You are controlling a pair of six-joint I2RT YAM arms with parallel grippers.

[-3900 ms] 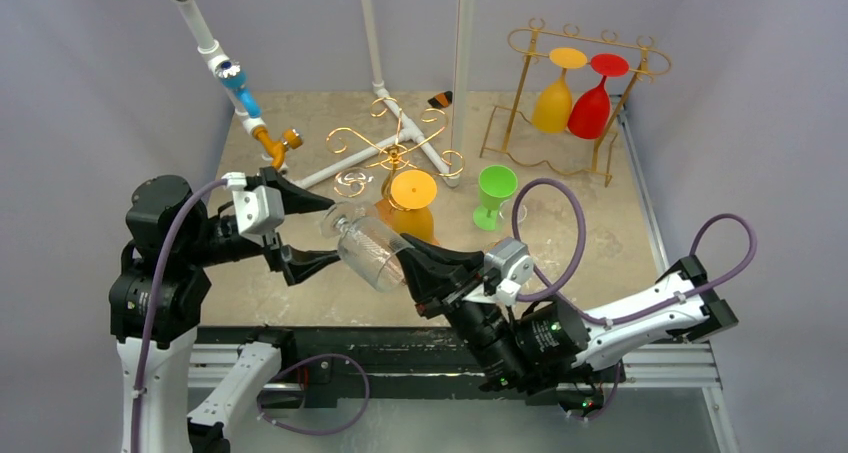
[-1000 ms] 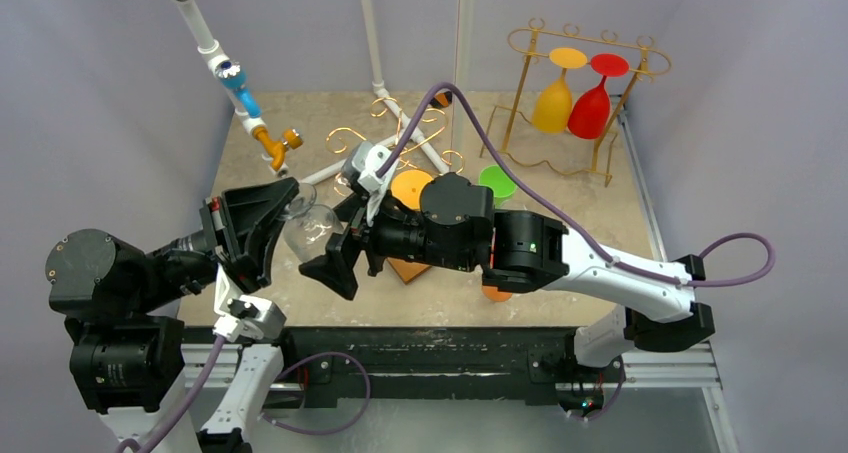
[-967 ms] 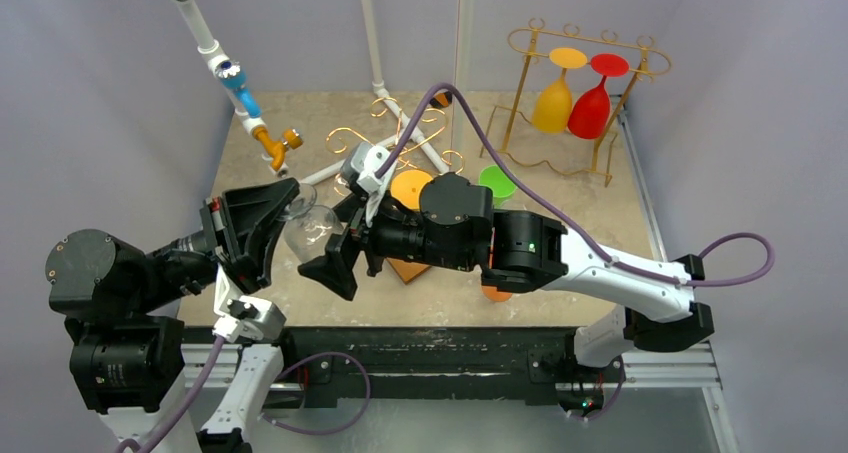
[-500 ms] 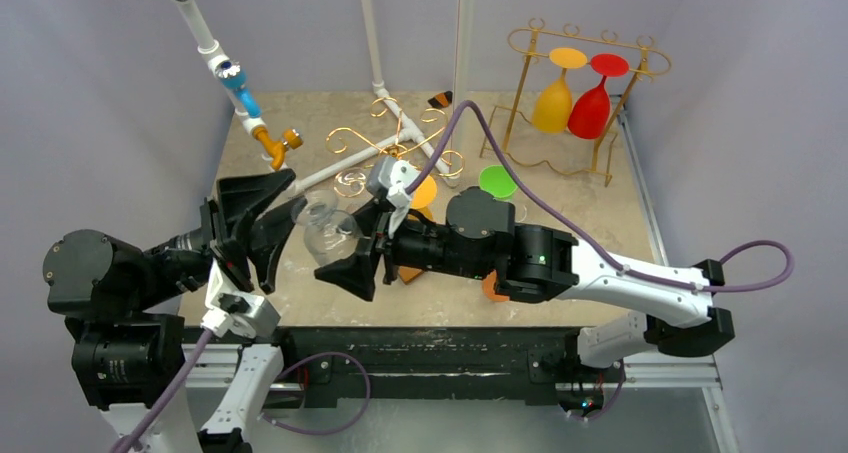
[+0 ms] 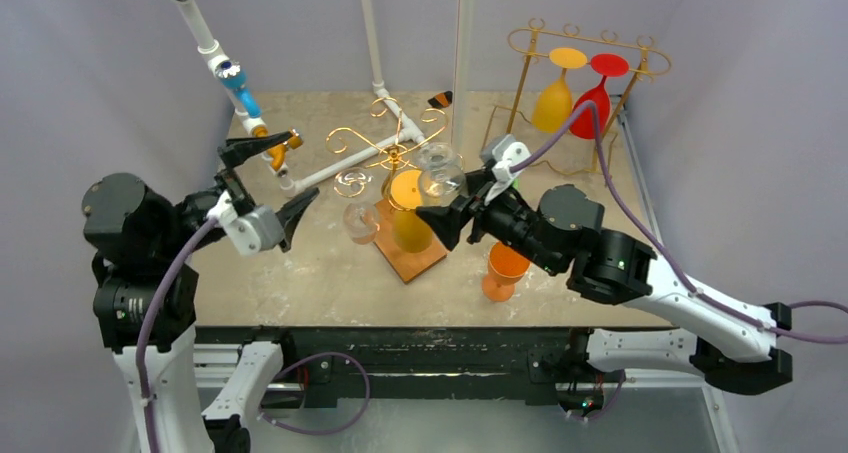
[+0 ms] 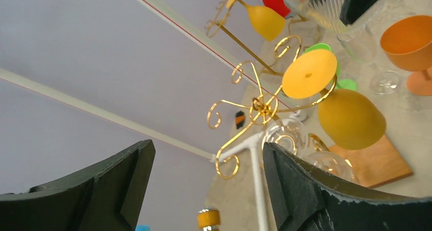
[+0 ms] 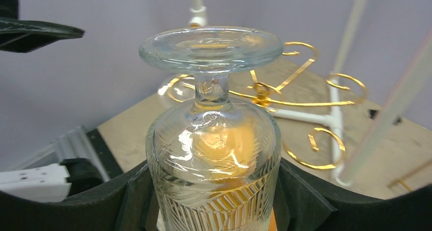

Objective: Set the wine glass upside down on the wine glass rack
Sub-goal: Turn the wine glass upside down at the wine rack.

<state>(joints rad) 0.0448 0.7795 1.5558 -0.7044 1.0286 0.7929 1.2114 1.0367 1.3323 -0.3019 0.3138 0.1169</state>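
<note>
The wine glass [image 7: 213, 139] is being held foot-up by the right gripper [image 7: 214, 205], whose fingers [image 7: 300, 203] are being pressed against opposite sides of the patterned bowl. Because the bowl is being gripped and not the stem, the stem and the round foot are being left free, presumably so that they can be slid into a slot of a rack. In the top view the glass is being carried above the middle of the table [image 5: 300, 263]. It is just to the right of the gold scroll rack [image 5: 392, 145] and is being touched by nothing but the fingers.

The left gripper [image 5: 272, 181] is being held toward the left edge of the table, well apart from the glass. Its fingers are being spread wide with nothing between them. By that placing, the way to the scroll rack is being left unblocked for the other arm.

An amber glass [image 5: 411, 208] is being carried upside down on the scroll rack, its foot caught on the gold wire. This is probably how the clear one is meant to be hung. At the far right corner of the table a yellow glass [image 5: 552, 103] and a red glass [image 5: 590, 108] are being hung the same way from a second rack [image 5: 585, 48]. An orange goblet [image 5: 503, 268] is being left upright near the front edge, below the right arm. Which hook is being aimed for cannot be told.
</note>
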